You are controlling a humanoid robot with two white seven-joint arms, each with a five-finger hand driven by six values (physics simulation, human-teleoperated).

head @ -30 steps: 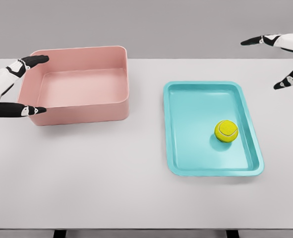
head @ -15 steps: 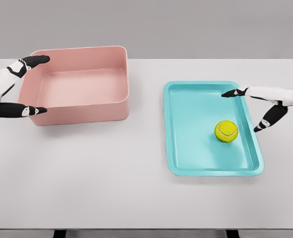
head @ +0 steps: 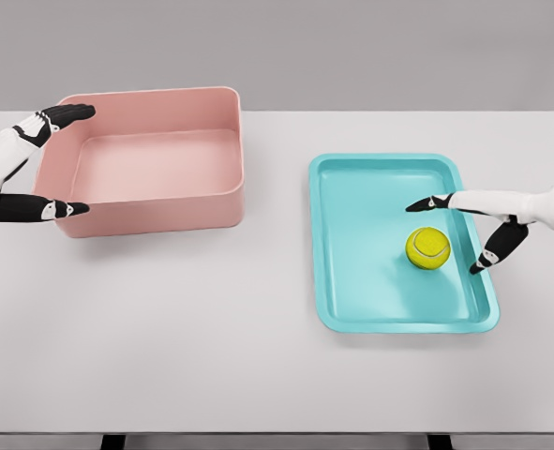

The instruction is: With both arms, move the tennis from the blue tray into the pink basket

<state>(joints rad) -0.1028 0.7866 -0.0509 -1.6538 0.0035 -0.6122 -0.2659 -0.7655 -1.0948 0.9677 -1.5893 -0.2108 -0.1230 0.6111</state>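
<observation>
Right hand (head: 464, 234) spread wide and empty, bracketing ball (head: 427, 248) in tray (head: 351, 319), best lowered and closed evenly to stop rolling; left hand (head: 19, 173) open, touching basket (head: 216, 202) edge, gripping nothing.

A bare simulated test bench: a plain white table (head: 211, 328) against a featureless grey backdrop.
</observation>
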